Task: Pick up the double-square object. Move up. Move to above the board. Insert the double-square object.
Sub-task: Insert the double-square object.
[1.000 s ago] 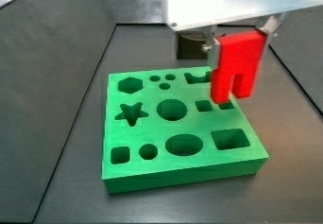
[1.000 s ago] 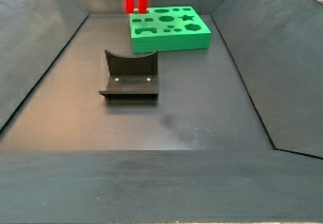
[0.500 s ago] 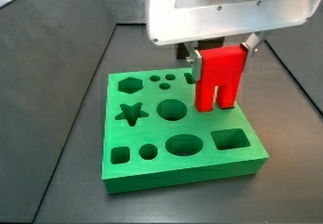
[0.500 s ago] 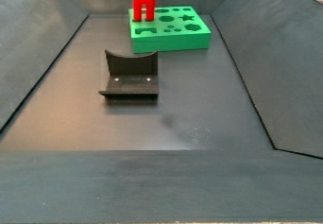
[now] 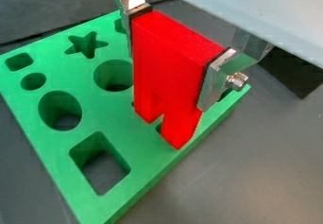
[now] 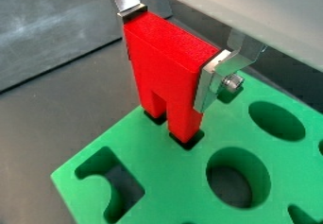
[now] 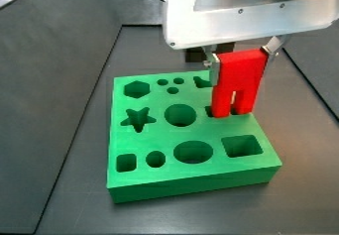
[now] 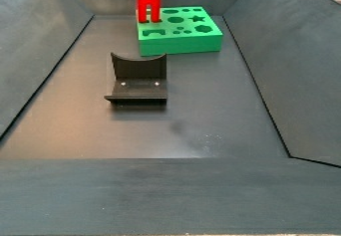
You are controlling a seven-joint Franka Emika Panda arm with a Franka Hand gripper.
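Right now the end effector (image 5: 175,50) is clamped on the double-square object (image 5: 171,72), its silver fingers (image 6: 222,75) pressed flat against the two opposite sides of the red block's upper part. The piece hangs upright, prongs pointing down, with the slot between them plainly visible in a side view (image 7: 236,79). In a wrist view (image 6: 165,77) the prong tips hover just above the board (image 6: 151,171), over a pair of small square holes near its edge. The green board lies flat on the counter (image 8: 186,120) toward its far edge, seen in a side view (image 8: 178,30). The fixture (image 8: 138,79) stands well apart from it, nearer the middle of the counter.
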